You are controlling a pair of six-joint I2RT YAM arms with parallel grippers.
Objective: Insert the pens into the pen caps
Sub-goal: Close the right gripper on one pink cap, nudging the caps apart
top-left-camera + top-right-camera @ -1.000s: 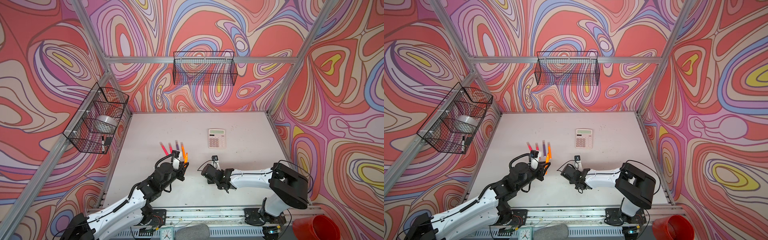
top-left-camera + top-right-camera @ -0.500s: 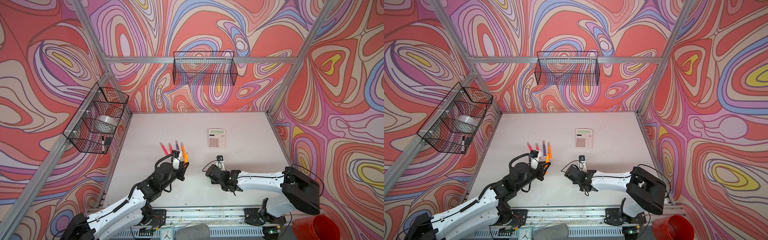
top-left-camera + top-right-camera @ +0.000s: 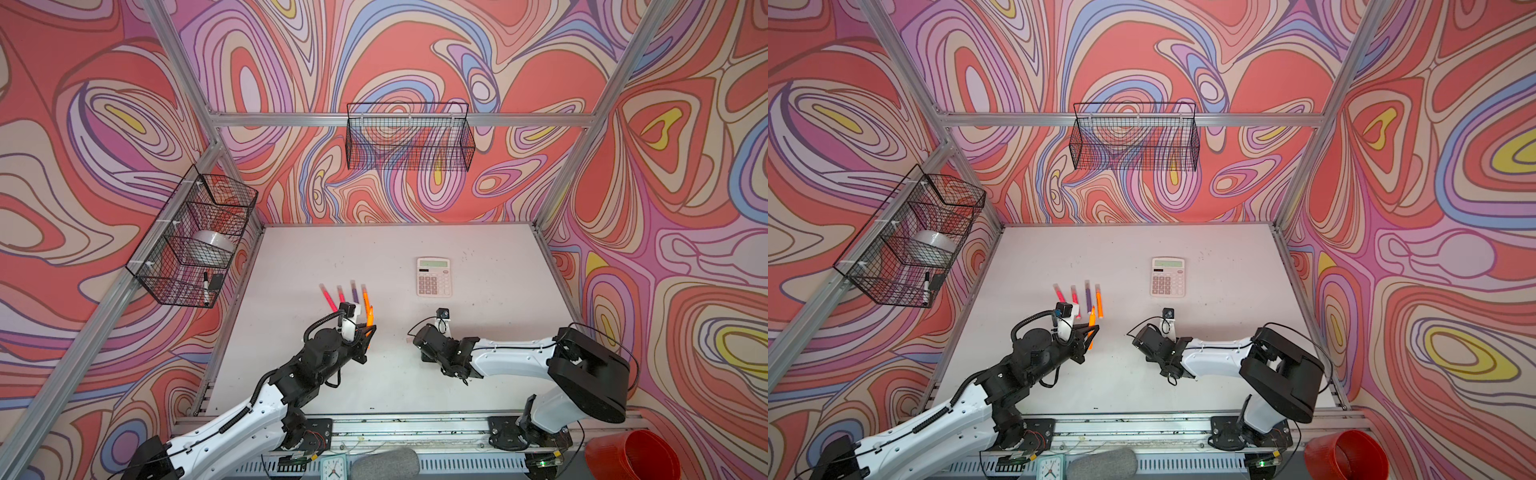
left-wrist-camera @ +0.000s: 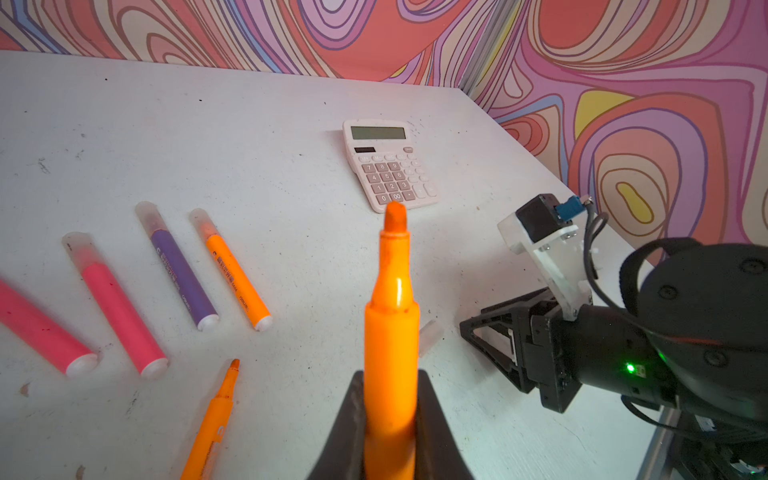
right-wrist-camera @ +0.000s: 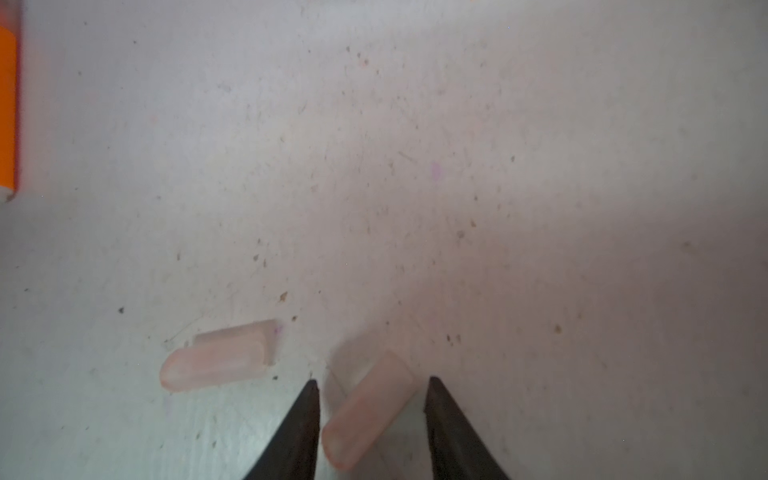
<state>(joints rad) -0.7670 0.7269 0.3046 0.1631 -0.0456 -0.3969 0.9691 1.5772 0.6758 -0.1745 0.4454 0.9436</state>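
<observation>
**A:** What is held by the left gripper (image 4: 390, 376)?

**B:** An uncapped orange pen (image 4: 390, 316) is clamped by the barrel between its jaws, which are shut tight. The tapered tip is pointed out ahead, clear of the table (image 4: 291, 124).

**A:** What is found around it?

**B:** A second uncapped orange pen (image 4: 216, 415) is laid flat on the table just beside that gripper. Farther out, at about 11 o'clock in both top views, a row of four capped pens (image 3: 355, 294) is set side by side. Two are pink, one is purple and one is orange, and each is fitted with a pale cap at its far end. A pink calculator (image 3: 434, 276) is placed between 1 and 2 o'clock.

**A:** How is the right gripper (image 5: 372, 384) set?

**B:** It is held low over the table at about 3 o'clock from the left gripper, well apart from it. Its jaws are parted, one on each side of a pale pink pen cap (image 5: 365, 411) that is laid slantwise on the surface. One jaw seems to be touched by the cap's rounded end. A gap is left at the other jaw, so the cap is not gripped.

**A:** Is anything else seen nearby?

**B:** A second pen cap (image 5: 216, 357) is laid flat near 9 o'clock of that gripper, apart from the jaws. The calculator is found at 12 o'clock from it.
</observation>
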